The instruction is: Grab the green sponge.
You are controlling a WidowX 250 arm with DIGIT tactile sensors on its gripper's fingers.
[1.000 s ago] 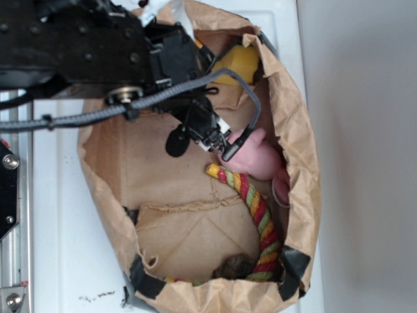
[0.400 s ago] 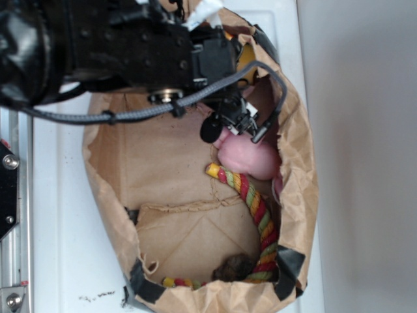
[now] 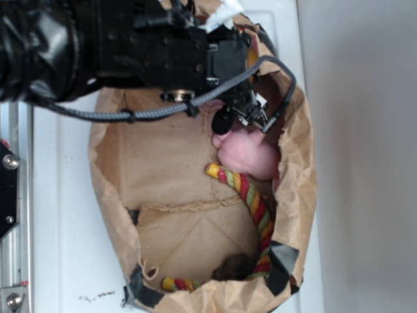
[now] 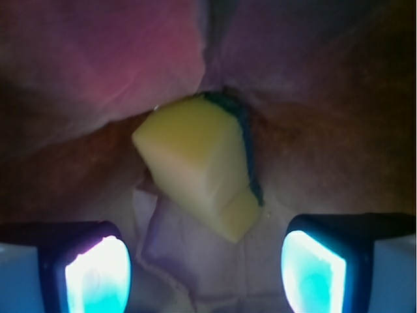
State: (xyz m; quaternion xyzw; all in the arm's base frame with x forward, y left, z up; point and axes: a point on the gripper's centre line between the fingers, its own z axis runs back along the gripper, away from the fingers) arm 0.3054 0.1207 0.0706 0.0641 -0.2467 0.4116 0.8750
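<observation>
Wrist view records one green sponge (image 4: 202,169): a yellow foam block with a thin dark green layer along its right edge, lying tilted on crumpled brown paper, ahead of the gripper (image 4: 205,270) and roughly centred between the two fingertips. One lit fingertip (image 4: 98,270) shows at lower left and a second at lower right; they stand wide apart, with nothing between them and no contact with the sponge. A pink mass fills the upper left of this view, touching or nearly touching the sponge's far end; which, I cannot tell.

Exterior view: only a yellow sliver of the sponge itself is visible, the rest being hidden beneath the black arm (image 3: 130,45) at the top end of the paper bag (image 3: 107,195). One bag is present, lying open on a white surface (image 3: 58,222), with dark tape at its lower corners. Contents counted: one pink plush pig (image 3: 247,153), just below the gripper; one striped rope (image 3: 251,199) in red, yellow and green, its upper end touching the pig and its length running down the right wall and along the bottom; one dark clump (image 3: 231,266) at the bottom edge. One grey sleeved cable (image 3: 150,112) crosses the bag's upper part from the arm
</observation>
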